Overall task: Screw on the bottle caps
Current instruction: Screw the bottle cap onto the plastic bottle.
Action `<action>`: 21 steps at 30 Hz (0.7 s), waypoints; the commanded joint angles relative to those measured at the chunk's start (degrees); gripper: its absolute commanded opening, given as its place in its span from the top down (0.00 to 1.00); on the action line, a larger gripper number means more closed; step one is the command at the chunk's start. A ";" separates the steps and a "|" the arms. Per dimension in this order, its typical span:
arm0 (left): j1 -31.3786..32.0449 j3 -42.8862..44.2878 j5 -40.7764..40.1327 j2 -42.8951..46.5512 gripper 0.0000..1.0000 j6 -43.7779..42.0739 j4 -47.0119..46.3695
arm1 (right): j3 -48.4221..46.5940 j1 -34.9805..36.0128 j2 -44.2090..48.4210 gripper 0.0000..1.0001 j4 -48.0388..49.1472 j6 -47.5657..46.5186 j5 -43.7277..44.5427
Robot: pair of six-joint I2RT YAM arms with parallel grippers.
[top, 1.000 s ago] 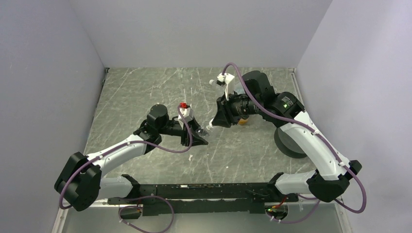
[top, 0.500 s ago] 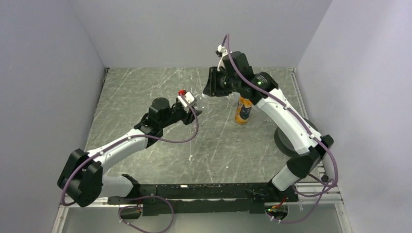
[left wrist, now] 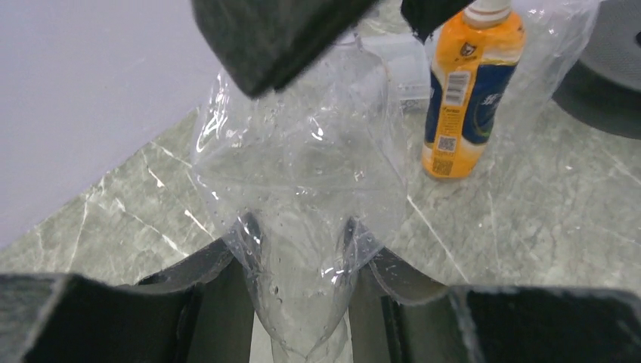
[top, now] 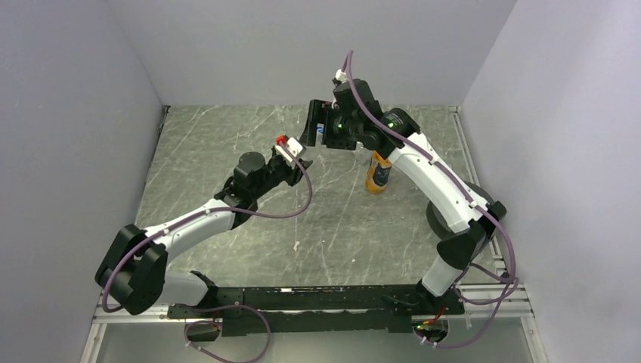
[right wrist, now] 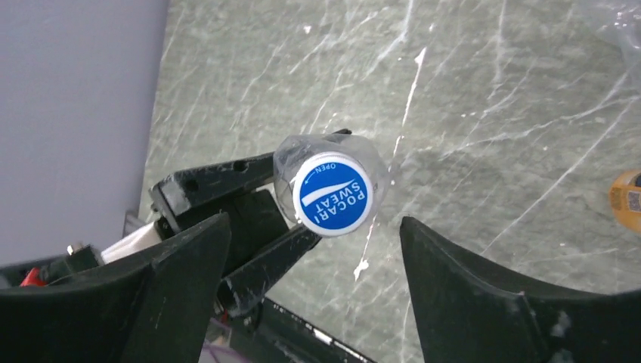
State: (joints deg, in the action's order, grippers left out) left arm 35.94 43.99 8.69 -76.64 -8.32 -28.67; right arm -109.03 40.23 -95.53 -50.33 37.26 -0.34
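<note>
We're clamping the clear bottle (left wrist: 302, 174) in the left gripper (left wrist: 302, 291): thin, light, likely crushable. The right gripper (right wrist: 314, 242) is gaping around the blue cap (right wrist: 332, 195); rim grip next.

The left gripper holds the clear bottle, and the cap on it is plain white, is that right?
Not quite. The left gripper holds the clear bottle, but its cap is blue with white lettering, as the right wrist view shows.

White-shelled arm links (top: 189, 223) joined bulky black joints (top: 134, 271), purple cables (top: 309, 189) looped alongside, green lights (top: 392, 117) glowed near the right wrist (top: 359, 128), red-capped white connector (top: 287, 149) topped the left wrist (top: 253, 172).
</note>
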 commanded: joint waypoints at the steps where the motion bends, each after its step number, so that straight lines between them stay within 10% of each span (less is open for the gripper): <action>1: 0.05 -1.94 5.38 4.40 1.00 2.94 -2.28 | -4.89 0.05 5.68 0.07 -5.07 -3.34 -1.29; 13: -5.25 0.26 51.76 11.06 1.00 6.25 17.99 | 7.25 -0.33 21.78 0.01 -8.18 -27.34 -19.43; 21: -5.33 0.49 62.02 13.86 1.00 9.79 23.50 | 10.13 1.65 24.23 0.21 -9.30 -33.11 -30.24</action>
State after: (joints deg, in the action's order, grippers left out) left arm 30.83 41.76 61.04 -64.53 -1.06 -8.49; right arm -99.50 40.38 -71.07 -58.78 9.32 -23.53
